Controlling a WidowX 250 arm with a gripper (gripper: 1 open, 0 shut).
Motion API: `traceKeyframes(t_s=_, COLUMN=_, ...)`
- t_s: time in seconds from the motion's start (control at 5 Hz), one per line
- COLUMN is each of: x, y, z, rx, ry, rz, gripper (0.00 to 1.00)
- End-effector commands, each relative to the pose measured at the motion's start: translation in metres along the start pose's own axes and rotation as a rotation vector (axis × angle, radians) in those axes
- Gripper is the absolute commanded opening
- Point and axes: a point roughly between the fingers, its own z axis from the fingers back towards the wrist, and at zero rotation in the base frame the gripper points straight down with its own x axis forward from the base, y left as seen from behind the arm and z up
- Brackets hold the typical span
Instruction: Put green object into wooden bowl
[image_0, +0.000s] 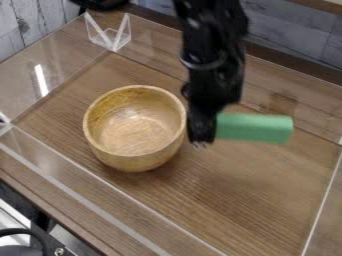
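The bench (254, 215) is a brown wood-grain surface fenced by clear plastic walls (40, 70) that run along its left, near and right edges, with glare streaks on the panels. Beyond its far edge a grey planked wall (301, 35) shows.

The black robot arm (211, 40) comes down from the top of the view, somewhat blurred, and points almost straight down over the middle of the bench, slightly right of centre.

The wooden bowl (134, 125) sits upright toward the left half of the bench, round and deep, light tan with thick walls and grain visible on its bare inner bottom. It holds nothing.

The green object (254, 127) is a flat mint-green block lying roughly level, up off the bench surface, just right of the bowl's rim and not over it. A faint shadow lies on the wood below and behind it.

The gripper (202, 128) is clenched on the left end of the block, its dark tips reaching a little below it, between the block and the bowl's right wall
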Motion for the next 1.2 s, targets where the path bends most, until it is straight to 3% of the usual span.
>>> traceKeyframes(t_s=0.0, x=-0.029, y=0.008, z=0.019, rx=0.043, ry=0.004, rz=0.079, gripper=0.0)
traceKeyframes(t_s=0.4, x=-0.084, y=0.021, z=0.019, rx=0.067, ry=0.044, rz=0.114, gripper=0.0)
traceKeyframes(t_s=0.6, x=-0.084, y=0.027, z=0.022, rx=0.084, ry=0.045, rz=0.16, gripper=0.0)
traceKeyframes(t_s=1.0, x=-0.076, y=0.027, z=0.033, rx=0.103, ry=0.036, rz=0.181, gripper=0.0)
